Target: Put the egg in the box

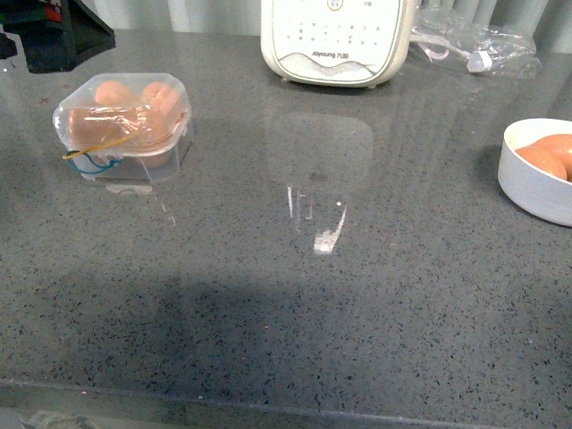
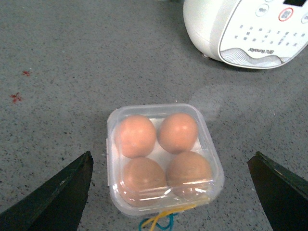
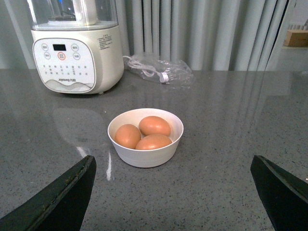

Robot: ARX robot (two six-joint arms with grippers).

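- The small clear plastic egg box (image 2: pixel 165 161) sits well left of the large white appliance (image 1: pixel 338 40), four orange-brown eggs (image 2: pixel 135 135) inside, lid blurring them.
- Round white bowl (image 3: pixel 145 137), holding three eggs, is cut off at the front view's edge.
- Left gripper (image 2: pixel 168 192) and right gripper (image 3: pixel 173 192) gape wide, empty, only finger edges visible.

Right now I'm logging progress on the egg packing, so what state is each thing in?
box: lid closed, all four cups filled with eggs.
bowl: upright, holding three eggs.
left end effector: open, empty, above the box.
right end effector: open, empty, short of the bowl.
appliance: upright.
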